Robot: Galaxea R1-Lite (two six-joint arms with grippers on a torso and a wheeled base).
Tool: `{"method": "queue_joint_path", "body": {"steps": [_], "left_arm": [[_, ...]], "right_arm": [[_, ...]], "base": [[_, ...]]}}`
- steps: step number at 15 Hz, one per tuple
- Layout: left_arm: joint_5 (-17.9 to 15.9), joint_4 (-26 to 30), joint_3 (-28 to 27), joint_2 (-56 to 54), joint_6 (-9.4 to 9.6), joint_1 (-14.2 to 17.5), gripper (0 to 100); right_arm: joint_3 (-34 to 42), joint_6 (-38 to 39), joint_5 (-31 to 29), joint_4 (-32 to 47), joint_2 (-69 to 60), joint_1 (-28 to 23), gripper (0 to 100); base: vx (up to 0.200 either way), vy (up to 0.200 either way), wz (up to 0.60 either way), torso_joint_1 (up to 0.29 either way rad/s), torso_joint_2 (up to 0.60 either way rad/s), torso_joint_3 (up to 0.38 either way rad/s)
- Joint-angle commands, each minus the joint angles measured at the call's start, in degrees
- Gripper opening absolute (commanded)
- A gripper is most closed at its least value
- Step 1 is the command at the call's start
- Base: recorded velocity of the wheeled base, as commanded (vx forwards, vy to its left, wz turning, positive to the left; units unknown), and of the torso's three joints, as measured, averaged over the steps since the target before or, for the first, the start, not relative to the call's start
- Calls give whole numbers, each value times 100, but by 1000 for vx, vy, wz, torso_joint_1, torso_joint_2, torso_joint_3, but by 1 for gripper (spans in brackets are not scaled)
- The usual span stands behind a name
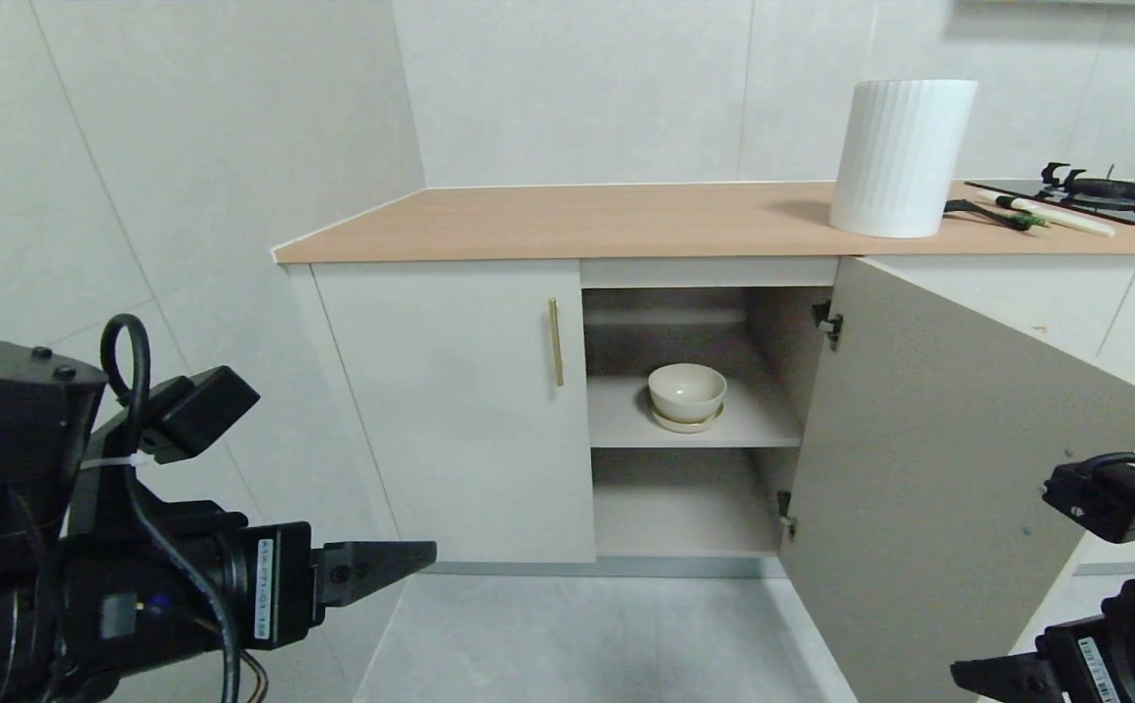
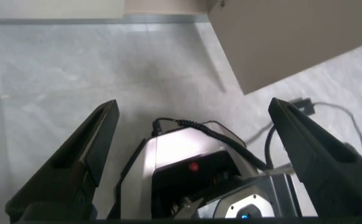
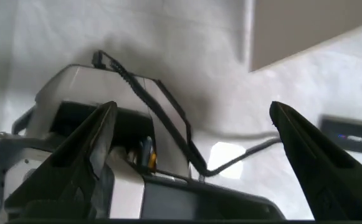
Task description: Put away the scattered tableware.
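Note:
A cream bowl (image 1: 687, 390) sits on a small plate (image 1: 687, 422) on the middle shelf (image 1: 626, 422) of the floor cabinet, whose right door (image 1: 939, 469) stands wide open. On the counter at the far right lie a few long utensils (image 1: 1046, 213), white and dark. My left gripper (image 1: 411, 561) hangs low at the left, well short of the cabinet; it is open (image 2: 193, 109) and holds nothing. My right gripper (image 1: 968, 674) is low at the right beside the open door, also open (image 3: 193, 111) and holding nothing.
A tall white ribbed container (image 1: 903, 156) stands on the wooden countertop (image 1: 577, 220), with a gas hob (image 1: 1110, 187) behind the utensils. The cabinet's left door (image 1: 460, 410) is closed. The lower shelf is bare. Grey tiled floor (image 1: 607, 635) lies before the cabinet.

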Motion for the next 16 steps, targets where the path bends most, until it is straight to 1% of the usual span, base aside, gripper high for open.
{"method": "queue_joint_path", "body": {"steps": [1,3,4,6,8,9,12,13,14,16], "left_arm": [[-1,-1,-1,-2,-5,2,100],[-10,-1,-1,-2,4,2,100],[-10,-1,8,-2,4,2,100],[-10,-1,8,-11,-5,2,100],[-10,-1,8,-11,4,2,100],[-10,-1,8,-2,4,2,100],[-19,-1,8,7,4,2,100],[-19,-1,8,7,4,2,100],[-28,-1,8,24,-5,2,100],[-28,-1,8,24,-5,2,100]], "right_arm": [[-94,-1,-87,157,-79,-26,100],[-173,-27,-131,350,-88,-132,100],[-199,-62,-140,429,-88,-185,100],[-305,-212,-465,623,-53,-562,100],[-384,-344,-562,588,0,-1090,100],[-454,-528,-562,535,27,-1547,100],[-481,-1029,-526,157,141,-2637,100],[-481,-1108,-518,69,176,-2830,100],[-481,-1187,-500,-177,290,-3146,100],[-463,-1170,-491,-625,571,-3419,100]], "base": [[0,-200,0,2,7,-7],[0,-200,0,0,2,2],[0,0,0,0,0,0],[0,0,0,0,0,0],[0,0,0,0,0,0],[0,0,0,0,0,0],[0,0,0,0,0,0],[0,0,0,0,0,0],[0,0,0,0,0,0],[0,0,0,0,0,0]]}}
